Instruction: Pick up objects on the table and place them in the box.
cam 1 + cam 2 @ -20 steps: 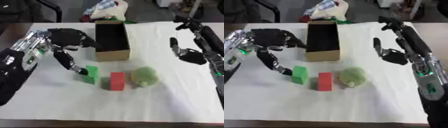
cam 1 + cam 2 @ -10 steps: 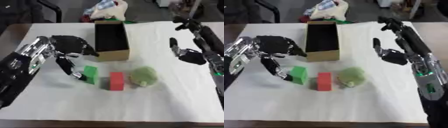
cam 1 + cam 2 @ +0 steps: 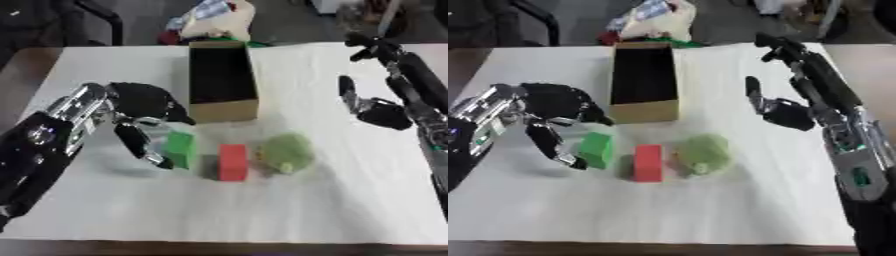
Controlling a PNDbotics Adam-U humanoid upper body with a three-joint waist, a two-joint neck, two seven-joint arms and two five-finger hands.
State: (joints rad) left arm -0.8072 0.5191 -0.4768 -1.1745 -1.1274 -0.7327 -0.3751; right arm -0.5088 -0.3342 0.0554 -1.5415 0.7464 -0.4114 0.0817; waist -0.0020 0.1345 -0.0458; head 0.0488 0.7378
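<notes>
A green block (image 3: 181, 148), a red block (image 3: 233, 161) and a round pale-green object (image 3: 284, 152) lie in a row on the white table, just in front of an open cardboard box (image 3: 222, 81). My left hand (image 3: 140, 115) is open right beside the green block, its thumb (image 3: 141, 145) reaching down along the block's left side and its fingers above the block. Whether it touches the block I cannot tell. My right hand (image 3: 780, 111) hovers open to the right of the box, holding nothing.
A white cloth (image 3: 262, 210) covers the table. Behind the box sits a heap of bags and coloured things (image 3: 210, 20). A dark chair (image 3: 87, 15) stands at the far left.
My left hand has moved down and to the right, closing in on the green block. The right hand has stayed where it was.
</notes>
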